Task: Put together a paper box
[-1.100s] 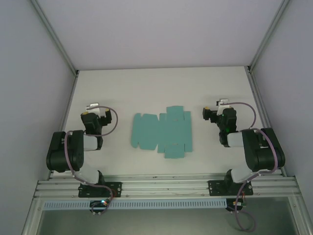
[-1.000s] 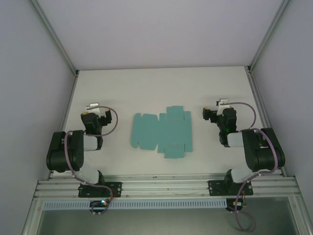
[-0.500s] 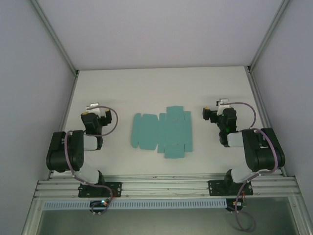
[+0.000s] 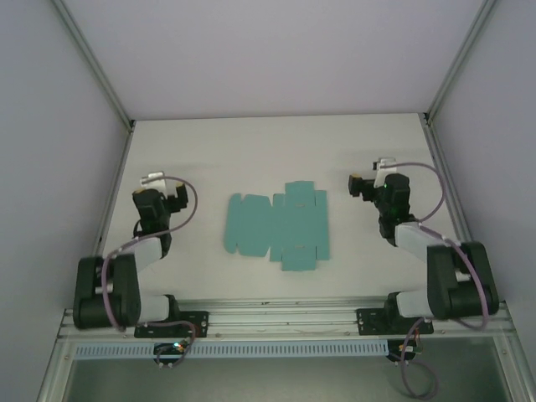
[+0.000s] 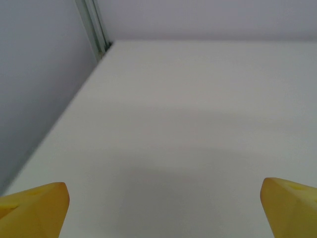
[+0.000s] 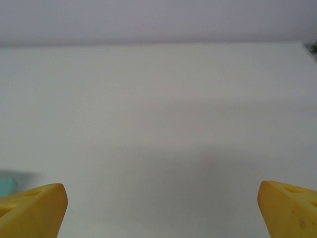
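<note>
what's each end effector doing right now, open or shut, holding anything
Left end effector: open, holding nothing.
Right end effector: open, holding nothing.
The paper box lies flat on the table between the arms, apart from both.

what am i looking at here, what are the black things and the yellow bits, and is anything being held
These are two robot arms bolted to the near edge of a white table. The overhead picture looks down from above and behind them: the left arm on the left, the right arm on the right. Between them lies a flat teal card sheet with flaps, the paper box, not yet folded. The other two pictures come from a small camera on each wrist, looking out over the table. The yellow wedges in their lower corners are fingertips. The left gripper and the right gripper both stand wide open, with bare table between the fingers, so nothing is held.
</note>
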`<action>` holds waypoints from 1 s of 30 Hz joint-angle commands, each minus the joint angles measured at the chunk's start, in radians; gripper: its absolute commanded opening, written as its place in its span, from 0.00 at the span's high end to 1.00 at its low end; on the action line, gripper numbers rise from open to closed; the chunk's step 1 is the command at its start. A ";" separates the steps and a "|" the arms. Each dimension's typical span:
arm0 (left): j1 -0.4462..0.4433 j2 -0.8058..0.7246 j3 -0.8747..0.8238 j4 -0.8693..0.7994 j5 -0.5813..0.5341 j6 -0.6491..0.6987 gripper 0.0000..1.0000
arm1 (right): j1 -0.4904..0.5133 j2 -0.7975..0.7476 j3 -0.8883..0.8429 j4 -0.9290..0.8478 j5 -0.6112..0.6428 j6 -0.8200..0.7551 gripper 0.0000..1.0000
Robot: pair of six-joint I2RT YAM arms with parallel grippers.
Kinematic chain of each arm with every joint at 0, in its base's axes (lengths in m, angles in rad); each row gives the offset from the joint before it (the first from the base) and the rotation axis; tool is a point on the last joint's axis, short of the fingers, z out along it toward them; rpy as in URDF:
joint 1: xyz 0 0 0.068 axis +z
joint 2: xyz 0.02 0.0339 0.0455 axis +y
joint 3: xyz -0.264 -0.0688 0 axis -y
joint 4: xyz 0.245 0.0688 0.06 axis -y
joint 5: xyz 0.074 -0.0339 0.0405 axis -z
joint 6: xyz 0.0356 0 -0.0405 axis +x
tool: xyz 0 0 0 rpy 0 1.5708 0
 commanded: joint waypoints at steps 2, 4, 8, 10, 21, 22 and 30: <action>-0.025 -0.159 0.139 -0.435 0.059 -0.177 0.00 | 0.069 -0.137 0.188 -0.438 0.067 0.162 0.03; -0.047 -0.177 0.175 -0.548 0.132 -0.260 0.00 | 0.117 -0.144 0.260 -0.598 -0.024 0.245 0.09; -0.103 -0.145 0.219 -0.647 0.297 -0.384 0.00 | 0.257 -0.088 0.320 -0.747 -0.157 0.383 0.30; -0.139 -0.098 0.244 -0.679 0.341 -0.413 0.00 | 0.316 -0.038 0.314 -0.742 -0.210 0.429 0.41; -0.271 0.199 0.291 -0.568 0.596 -0.500 0.00 | 0.365 0.338 0.271 -0.548 -0.351 0.517 0.65; -0.278 0.209 0.285 -0.559 0.589 -0.502 0.00 | 0.365 0.354 0.267 -0.540 -0.346 0.514 0.66; -0.296 0.270 0.255 -0.498 0.687 -0.489 0.05 | 0.365 0.428 0.211 -0.478 -0.292 0.488 0.66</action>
